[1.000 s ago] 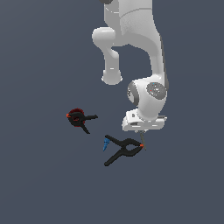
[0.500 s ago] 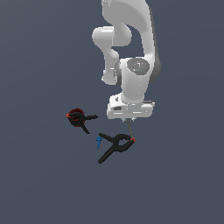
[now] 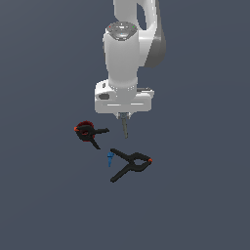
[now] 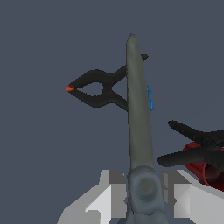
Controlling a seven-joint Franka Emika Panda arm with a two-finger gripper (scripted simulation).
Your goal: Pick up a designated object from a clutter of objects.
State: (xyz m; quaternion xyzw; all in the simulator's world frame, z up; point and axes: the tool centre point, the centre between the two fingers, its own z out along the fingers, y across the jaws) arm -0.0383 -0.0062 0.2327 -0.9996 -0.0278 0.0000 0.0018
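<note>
Two clamps (image 3: 131, 165) (image 3: 88, 133) on floor | gripper (image 3: 125, 117) pinching scissors (image 4: 139, 127) | blades hang above clamps

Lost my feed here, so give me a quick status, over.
Gripper jaws shut on scissors, blades pointing down, clear of the floor. Two clamps and blue piece below. Nothing obstructing.

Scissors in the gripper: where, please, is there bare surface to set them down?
Bare surface lies to the exterior view's right of the orange-tipped clamp and left of the red-accented clamp. It is crowded between the clamps, around the blue piece, beneath the gripper holding the scissors.
</note>
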